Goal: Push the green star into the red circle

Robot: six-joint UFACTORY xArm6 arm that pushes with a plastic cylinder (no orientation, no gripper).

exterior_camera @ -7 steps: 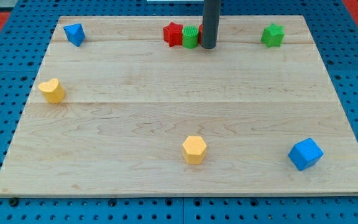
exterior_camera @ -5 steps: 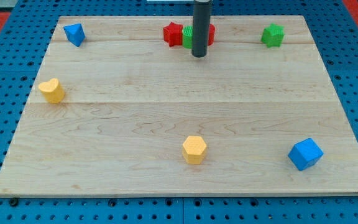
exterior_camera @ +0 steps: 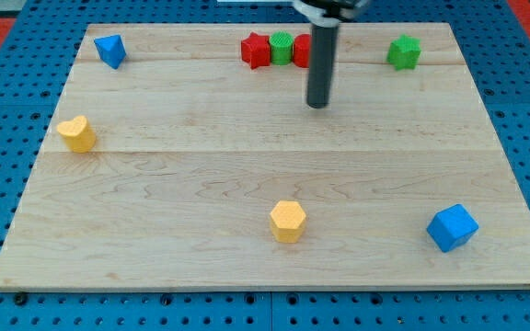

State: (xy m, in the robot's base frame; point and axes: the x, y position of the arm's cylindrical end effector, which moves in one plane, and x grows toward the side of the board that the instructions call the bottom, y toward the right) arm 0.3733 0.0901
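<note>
My tip — a bare rod with no jaws to open or close — stood just below the red circle. The green star sat well right of that circle; pushing well meant rounding to the star's far right side — then driving straight left.

Bright even overhead light, soft faint shadows, no glare, sharp focus.

Lab: wooden board on blue pegboard.
</note>
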